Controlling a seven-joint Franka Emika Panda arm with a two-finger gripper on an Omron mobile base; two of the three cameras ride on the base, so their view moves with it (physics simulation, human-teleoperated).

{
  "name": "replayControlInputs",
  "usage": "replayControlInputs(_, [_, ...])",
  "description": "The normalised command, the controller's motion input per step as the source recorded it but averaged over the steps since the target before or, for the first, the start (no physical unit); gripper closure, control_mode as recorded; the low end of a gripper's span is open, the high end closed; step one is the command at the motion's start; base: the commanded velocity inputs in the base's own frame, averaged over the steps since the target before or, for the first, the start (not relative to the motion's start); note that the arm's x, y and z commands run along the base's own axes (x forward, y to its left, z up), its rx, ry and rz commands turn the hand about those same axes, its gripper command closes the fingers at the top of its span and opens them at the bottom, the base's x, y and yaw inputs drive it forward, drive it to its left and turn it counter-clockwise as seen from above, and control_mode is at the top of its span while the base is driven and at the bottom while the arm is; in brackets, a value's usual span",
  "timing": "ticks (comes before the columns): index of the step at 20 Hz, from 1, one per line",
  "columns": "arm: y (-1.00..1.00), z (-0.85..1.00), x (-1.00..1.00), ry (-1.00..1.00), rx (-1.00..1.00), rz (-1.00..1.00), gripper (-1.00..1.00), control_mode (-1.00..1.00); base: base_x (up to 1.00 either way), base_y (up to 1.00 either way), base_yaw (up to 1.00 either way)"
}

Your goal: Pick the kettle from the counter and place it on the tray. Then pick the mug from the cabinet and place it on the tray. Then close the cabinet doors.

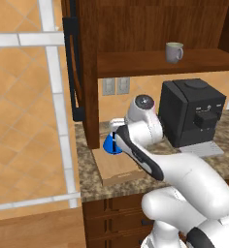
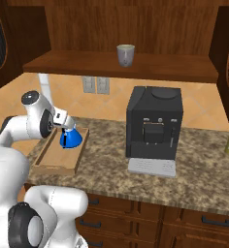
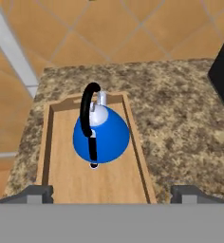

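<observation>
Cabinet comes first by size: one, dark wood, doors swung out to either side, one inner shelf. Counter: one granite slab; one black coffee machine stands on it, not a task thing. Tray: one, light wood, raised rim, lying at the counter's left end beside the open door.

Kettle: one, blue cone with a thin black arched handle, standing upright inside the tray toward its far end. Gripper hangs just above it, fingers spread wide and holding nothing; kettle looks released.

Mug: one, pale grey, upright on the cabinet shelf above the coffee machine, well apart from the gripper.

Handling, judged:
- Mug is probably rigid, smooth and light, and may chip if knocked. Pinch across the wall at the rim, or across the body, clear of the side handle. Slippery glaze likely, so a square grip.
- Kettle's cone sides would shed a pinch; the handle top is the sound hold.
- Doors are stiff and hinged; push on the panel or bar handle.
</observation>
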Motion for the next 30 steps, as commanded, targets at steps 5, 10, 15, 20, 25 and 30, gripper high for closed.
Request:
replayControlInputs(5, [-0.37,0.72,-0.48,0.12,0.00,0.00,-1.00,-1.00,0.00,0.00,0.00])
replayControlInputs(10, [-0.05,0.02,0.01,0.01,0.00,0.00,-1.00,-1.00,0.00,0.00,0.00])
replayControlInputs(15, [-0.44,0.63,-0.21,0.04,0.00,0.00,-1.00,-1.00,0.00,0.00,0.00])
replayControlInputs(20, [-0.73,0.69,-0.44,0.06,0.00,0.00,-1.00,-1.00,0.00,0.00,0.00])
replayControlInputs(25, [-0.81,0.54,-0.46,0.06,0.00,0.00,-1.00,-1.00,0.00,0.00,0.00])
replayControlInputs(30, [-0.70,0.01,-0.22,-0.06,0.08,0.01,-1.00,-1.00,0.00,0.00,0.00])
